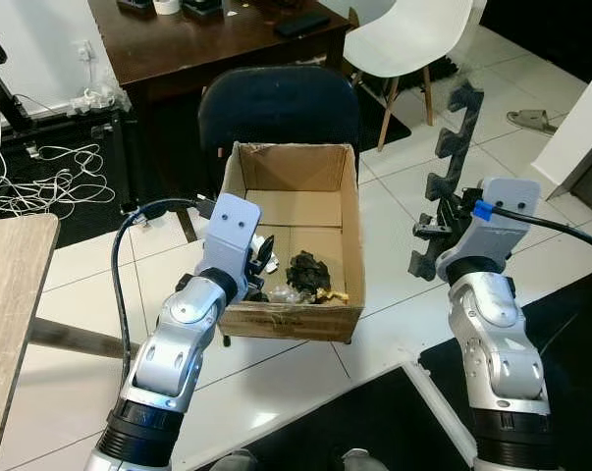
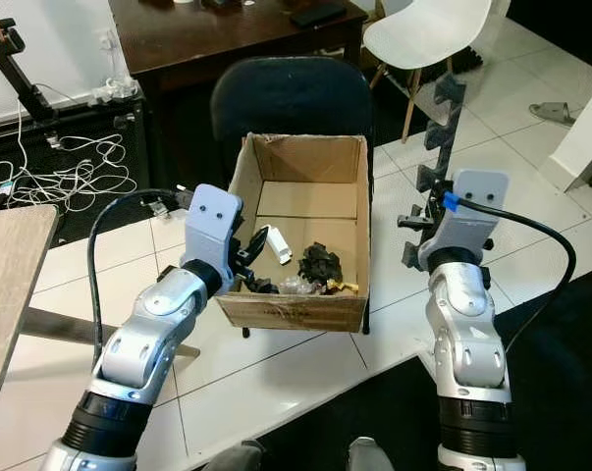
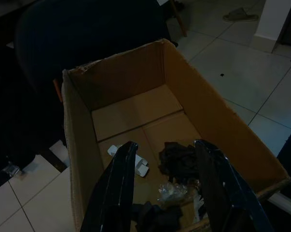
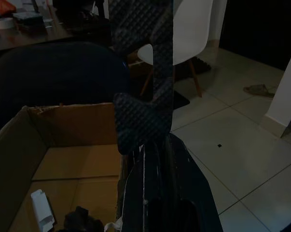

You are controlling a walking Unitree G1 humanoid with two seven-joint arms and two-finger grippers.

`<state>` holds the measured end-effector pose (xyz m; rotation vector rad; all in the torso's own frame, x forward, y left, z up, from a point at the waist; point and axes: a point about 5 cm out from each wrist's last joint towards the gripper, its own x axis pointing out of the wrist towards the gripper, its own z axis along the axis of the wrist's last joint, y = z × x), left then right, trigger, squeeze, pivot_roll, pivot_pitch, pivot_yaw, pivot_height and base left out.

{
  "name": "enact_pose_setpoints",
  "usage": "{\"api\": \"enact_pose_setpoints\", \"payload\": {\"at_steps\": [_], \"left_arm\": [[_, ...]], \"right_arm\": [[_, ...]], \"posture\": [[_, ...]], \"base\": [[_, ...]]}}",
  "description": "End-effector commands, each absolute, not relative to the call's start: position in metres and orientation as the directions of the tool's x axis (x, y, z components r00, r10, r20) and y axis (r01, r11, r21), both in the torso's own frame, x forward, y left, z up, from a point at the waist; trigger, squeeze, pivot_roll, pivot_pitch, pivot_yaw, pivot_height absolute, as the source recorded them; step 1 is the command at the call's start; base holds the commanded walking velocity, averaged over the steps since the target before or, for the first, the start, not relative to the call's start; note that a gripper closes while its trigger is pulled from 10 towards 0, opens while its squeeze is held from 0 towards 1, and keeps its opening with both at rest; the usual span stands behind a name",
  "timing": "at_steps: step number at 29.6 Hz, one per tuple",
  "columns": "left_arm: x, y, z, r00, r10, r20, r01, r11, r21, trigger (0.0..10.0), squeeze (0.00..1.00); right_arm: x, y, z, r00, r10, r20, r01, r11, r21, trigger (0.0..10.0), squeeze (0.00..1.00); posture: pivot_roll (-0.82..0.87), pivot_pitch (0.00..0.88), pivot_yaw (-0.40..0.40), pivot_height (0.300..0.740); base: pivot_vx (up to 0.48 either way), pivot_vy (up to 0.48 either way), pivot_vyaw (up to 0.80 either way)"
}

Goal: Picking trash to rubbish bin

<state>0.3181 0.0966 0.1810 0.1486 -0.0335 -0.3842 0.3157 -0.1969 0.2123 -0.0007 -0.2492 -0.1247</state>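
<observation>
Cardboard box (image 1: pixel 294 196) stood open on a dark chair (image 1: pixel 276 103), crumpled dark trash (image 1: pixel 308 271) and white scrap (image 2: pixel 279 245) on its floor | right gripper (image 1: pixel 443 211) beside box's right wall, fingers clamped on a long black notched strip (image 1: pixel 455 147) | left gripper (image 3: pixel 164 188) over box's near-left corner, fingers apart, holding nothing.

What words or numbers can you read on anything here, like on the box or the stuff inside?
None can be read.
Cardboard box: plain brown walls, no print visible.
White packet inside the box: too small to show any writing.
Dark items on the desk: too small and blurred to read.
</observation>
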Motion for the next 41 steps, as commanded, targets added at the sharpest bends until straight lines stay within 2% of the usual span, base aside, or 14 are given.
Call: {"api": "enact_pose_setpoints", "payload": {"at_steps": [1,27,32,37,41], "left_arm": [[0.317,0.1,0.176,0.93,-0.367,-0.013,0.364,0.916,0.168,10.0,0.0],[0.319,0.099,0.176,0.925,-0.38,-0.015,0.375,0.906,0.194,10.0,0.0],[0.322,0.098,0.18,0.915,-0.403,-0.005,0.392,0.886,0.247,10.0,0.0],[0.329,0.102,0.183,0.905,-0.425,-0.012,0.411,0.865,0.289,10.0,0.0],[0.331,0.104,0.184,0.906,-0.424,-0.012,0.408,0.864,0.294,10.0,0.0]], "right_arm": [[0.315,-0.197,0.209,0.962,-0.128,0.242,0.125,0.992,0.03,10.0,0.0],[0.317,-0.197,0.205,0.968,-0.123,0.22,0.119,0.992,0.028,10.0,0.0],[0.329,-0.198,0.192,0.978,-0.106,0.18,0.11,0.994,-0.015,10.0,0.0],[0.354,-0.209,0.184,0.98,-0.129,0.152,0.141,0.987,-0.073,10.0,0.0],[0.364,-0.214,0.182,0.983,-0.13,0.128,0.14,0.988,-0.07,10.0,0.0]], "posture": [[0.02,0.209,0.09,0.74],[0.03,0.234,0.087,0.74],[0.05,0.262,0.101,0.74],[0.05,0.302,0.131,0.74],[0.05,0.313,0.133,0.74]], "base": [[0.0,0.0,0.0],[0.0,0.0,0.0],[0.0,0.0,0.0],[0.0,0.0,0.0],[0.0,0.0,0.0]]}}
